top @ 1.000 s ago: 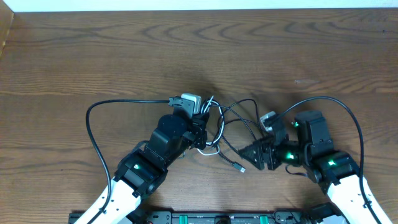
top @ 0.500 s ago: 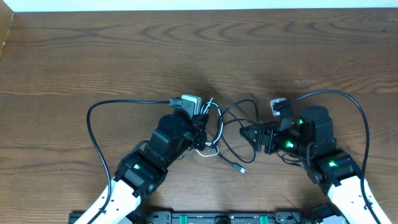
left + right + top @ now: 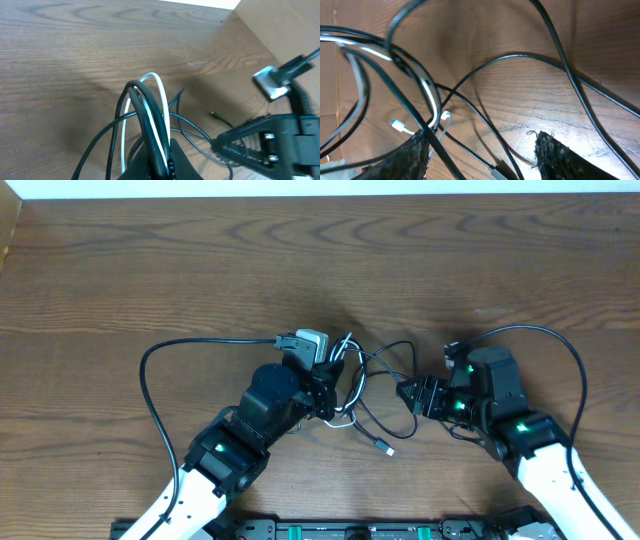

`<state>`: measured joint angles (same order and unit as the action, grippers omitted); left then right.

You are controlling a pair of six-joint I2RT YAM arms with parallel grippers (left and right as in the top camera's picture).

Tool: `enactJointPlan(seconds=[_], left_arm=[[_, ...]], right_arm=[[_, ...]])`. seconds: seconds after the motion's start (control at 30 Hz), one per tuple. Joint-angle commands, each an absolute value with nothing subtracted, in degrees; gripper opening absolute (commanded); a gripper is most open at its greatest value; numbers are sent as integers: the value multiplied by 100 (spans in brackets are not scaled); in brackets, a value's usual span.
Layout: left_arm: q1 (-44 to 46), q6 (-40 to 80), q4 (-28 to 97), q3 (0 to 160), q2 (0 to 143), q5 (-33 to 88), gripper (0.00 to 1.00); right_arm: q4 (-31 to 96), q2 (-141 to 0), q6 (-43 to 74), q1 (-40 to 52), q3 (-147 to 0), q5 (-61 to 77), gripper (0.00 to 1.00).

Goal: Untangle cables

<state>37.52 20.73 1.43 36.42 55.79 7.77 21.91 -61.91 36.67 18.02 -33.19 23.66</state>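
Tangle of thin black and white plug-ended cables sits mid brown wooden bench. Left fingers are clamped on the looped bundle, holding it raised. Right fingers have swung in toward the tangle and stand apart, straddling black strands. Judgement: second grasp imminent; separation not begun.

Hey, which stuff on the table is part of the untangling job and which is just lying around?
Job: tangled cables, black and white; left gripper holding them; right gripper, open.
Not job: thick arm cables; wooden table.
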Motion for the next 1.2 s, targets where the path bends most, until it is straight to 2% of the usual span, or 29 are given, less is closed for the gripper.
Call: enactJointPlan(seconds=[0.0, 0.2, 0.37, 0.93, 1.17], left_arm=[[3736, 1979, -1, 3708, 5561, 1026, 7], [3736, 1981, -523, 3708, 5561, 1828, 8], [3736, 2169, -552, 3708, 5561, 1911, 8], [3736, 2477, -1308, 3708, 5561, 3247, 8], [3736, 2569, -1343, 3708, 5561, 3411, 7]], right_arm=[[2010, -6495, 3719, 1868, -3306, 2668, 64], [1409, -6941, 3616, 2255, -3306, 2934, 62], [1007, -7041, 3621, 2541, -3304, 2919, 58], [963, -7041, 3621, 2558, -3304, 2447, 54], [961, -7041, 3625, 2554, -3306, 2213, 54]])
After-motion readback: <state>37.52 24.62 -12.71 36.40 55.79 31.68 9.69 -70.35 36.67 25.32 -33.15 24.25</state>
